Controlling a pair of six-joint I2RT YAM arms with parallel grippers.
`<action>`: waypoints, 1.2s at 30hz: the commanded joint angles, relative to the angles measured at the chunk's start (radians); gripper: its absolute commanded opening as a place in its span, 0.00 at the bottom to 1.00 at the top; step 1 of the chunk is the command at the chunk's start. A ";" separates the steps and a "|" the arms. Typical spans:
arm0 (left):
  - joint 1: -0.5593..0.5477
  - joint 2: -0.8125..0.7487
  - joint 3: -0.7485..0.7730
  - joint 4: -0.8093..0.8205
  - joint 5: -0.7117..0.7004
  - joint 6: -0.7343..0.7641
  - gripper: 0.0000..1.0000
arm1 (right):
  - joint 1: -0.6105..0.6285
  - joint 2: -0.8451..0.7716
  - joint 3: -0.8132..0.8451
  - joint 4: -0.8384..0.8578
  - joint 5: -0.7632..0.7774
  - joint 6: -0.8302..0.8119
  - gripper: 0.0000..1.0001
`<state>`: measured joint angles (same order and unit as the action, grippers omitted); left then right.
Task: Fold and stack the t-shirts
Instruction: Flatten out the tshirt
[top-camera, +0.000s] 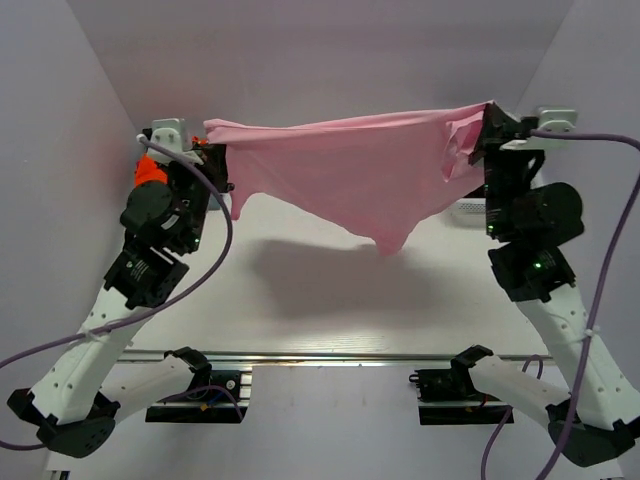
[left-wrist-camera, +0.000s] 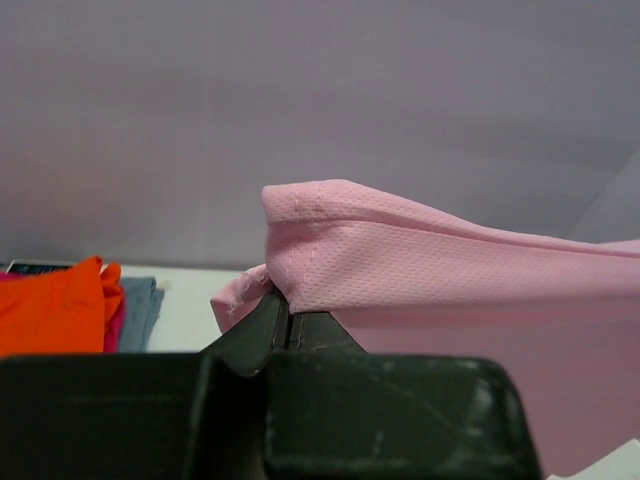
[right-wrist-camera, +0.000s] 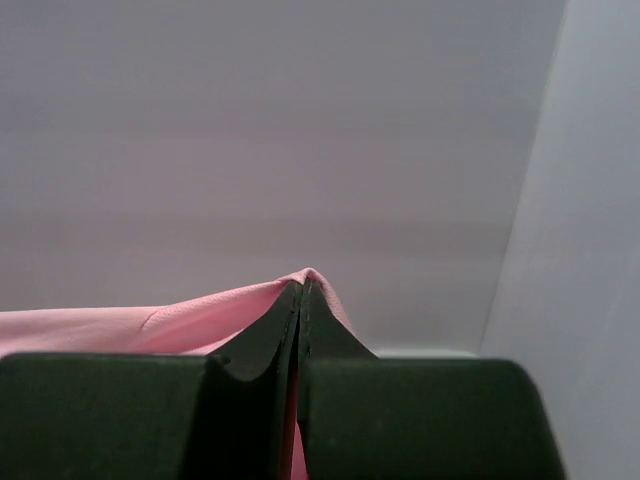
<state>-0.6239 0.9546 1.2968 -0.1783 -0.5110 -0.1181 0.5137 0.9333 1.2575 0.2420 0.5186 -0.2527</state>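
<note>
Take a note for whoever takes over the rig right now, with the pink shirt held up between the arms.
Left gripper: shut on one end of the pink t-shirt.
Right gripper: shut on its other end.
It hangs stretched between them, sagging in the middle, above the table.
Orange t-shirt and grey-blue t-shirt lie at the table's left side; folded or not, cannot tell.
Done: pink one lifted and spread. Left: lay it down, fold, stack.
</note>
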 joint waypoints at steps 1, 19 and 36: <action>0.006 -0.074 0.053 0.028 0.078 0.055 0.00 | 0.000 -0.037 0.109 -0.036 -0.100 -0.046 0.00; 0.006 -0.283 0.042 -0.015 0.387 0.023 0.00 | -0.003 -0.197 0.267 -0.173 -0.299 -0.026 0.00; 0.015 0.262 -0.097 -0.021 -0.295 -0.146 0.00 | -0.014 0.244 -0.118 0.203 0.075 0.001 0.00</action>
<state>-0.6201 1.0943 1.1992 -0.1589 -0.5446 -0.1959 0.5098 1.0718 1.1725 0.3489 0.4671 -0.2779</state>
